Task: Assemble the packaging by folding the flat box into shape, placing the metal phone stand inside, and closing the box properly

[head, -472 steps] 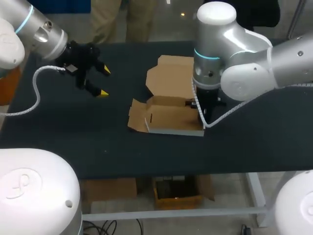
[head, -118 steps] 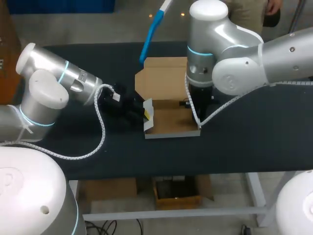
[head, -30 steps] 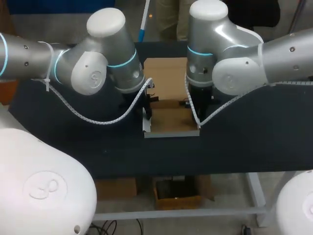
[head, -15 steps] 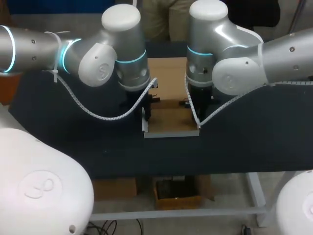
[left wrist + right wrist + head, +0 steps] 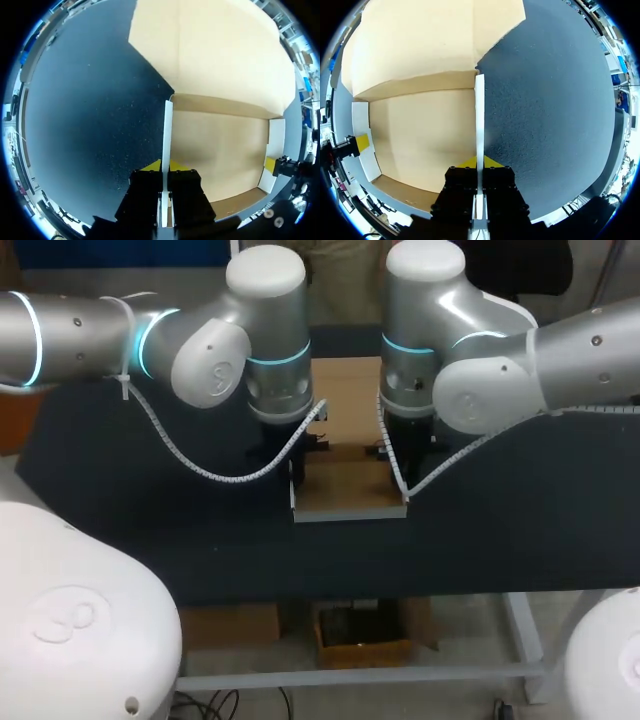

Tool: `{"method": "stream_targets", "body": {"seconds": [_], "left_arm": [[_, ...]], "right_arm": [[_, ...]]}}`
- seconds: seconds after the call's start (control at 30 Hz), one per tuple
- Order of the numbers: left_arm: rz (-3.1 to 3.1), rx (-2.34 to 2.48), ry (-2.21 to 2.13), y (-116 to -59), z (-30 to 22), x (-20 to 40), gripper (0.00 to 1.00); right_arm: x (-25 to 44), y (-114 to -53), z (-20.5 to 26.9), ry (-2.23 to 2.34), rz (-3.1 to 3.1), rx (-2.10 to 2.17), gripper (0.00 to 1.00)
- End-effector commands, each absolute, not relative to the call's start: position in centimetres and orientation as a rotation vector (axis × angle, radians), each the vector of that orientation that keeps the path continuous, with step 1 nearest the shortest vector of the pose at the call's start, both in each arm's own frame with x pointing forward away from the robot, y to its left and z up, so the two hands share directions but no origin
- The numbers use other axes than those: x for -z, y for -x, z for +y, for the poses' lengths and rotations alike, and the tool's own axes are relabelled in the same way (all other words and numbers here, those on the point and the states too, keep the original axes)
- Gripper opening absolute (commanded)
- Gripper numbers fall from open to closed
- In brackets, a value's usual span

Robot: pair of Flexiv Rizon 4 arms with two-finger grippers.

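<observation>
Folding the box (image 5: 345, 485): left jaws clamp its left wall (image 5: 167, 140), right jaws its right wall (image 5: 479, 120). Next, both walls probably need locking upright.

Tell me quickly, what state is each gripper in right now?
Left gripper: shut on the box's left wall.
Right gripper: shut on the box's right wall.

The left claw (image 5: 165, 167) pinches the box wall (image 5: 167, 127)
</observation>
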State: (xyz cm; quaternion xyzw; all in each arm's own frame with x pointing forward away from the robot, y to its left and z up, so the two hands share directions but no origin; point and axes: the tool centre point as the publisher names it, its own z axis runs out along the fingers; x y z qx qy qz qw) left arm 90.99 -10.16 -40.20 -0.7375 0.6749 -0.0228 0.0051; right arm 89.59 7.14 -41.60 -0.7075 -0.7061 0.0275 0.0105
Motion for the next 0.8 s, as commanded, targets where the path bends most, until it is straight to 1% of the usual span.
{"method": "stream_targets", "body": {"seconds": [0.03, 0.13, 0.2, 0.23, 0.27, 0.3, 0.33, 0.4, 0.43, 0.63, 0.8], "left_arm": [[2.103, 0.043, 2.303, -91.0, -10.0, 40.8, 0.0], [2.104, 0.045, 2.305, -90.9, -9.8, 40.9, 0.0], [2.105, 0.05, 2.3, -90.8, -9.7, 40.9, 0.0], [2.105, 0.053, 2.296, -90.8, -9.6, 40.8, 0.0], [2.104, 0.057, 2.293, -90.8, -9.6, 40.7, 0.0], [2.104, 0.062, 2.287, -90.7, -9.5, 40.6, 0.0], [2.104, 0.065, 2.281, -90.7, -9.5, 40.5, 0.0], [2.102, 0.071, 2.272, -90.6, -9.4, 40.4, 0.0], [2.102, 0.072, 2.269, -90.5, -9.4, 40.4, 0.0], [2.101, 0.085, 2.25, -90.3, -9.4, 40.2, 0.0], [2.113, 0.105, 2.214, -90.0, -9.4, 39.9, 0.0]], "right_arm": [[41.6, -89.6, 7.1, 2.208, -2.202, -0.094, 0.0], [41.6, -89.6, 7.1, 2.208, -2.202, -0.094, 0.0], [41.6, -89.6, 7.1, 2.208, -2.202, -0.094, 0.05], [41.6, -89.6, 7.1, 2.208, -2.202, -0.094, 0.09], [41.3, -89.6, 7.1, 2.205, -2.214, -0.081, 0.18], [40.9, -89.6, 7.1, 2.201, -2.227, -0.067, 0.23], [40.5, -89.5, 7.1, 2.188, -2.245, -0.041, 0.31], [39.8, -89.2, 7.0, 2.165, -2.271, 0.014, 0.53], [39.4, -89.1, 6.9, 2.152, -2.281, 0.043, 1.0], [37.5, -88.3, 6.1, 2.082, -2.354, 0.179, 1.0], [35.7, -87.3, 5.1, 1.931, -2.488, 0.364, 1.0]]}}
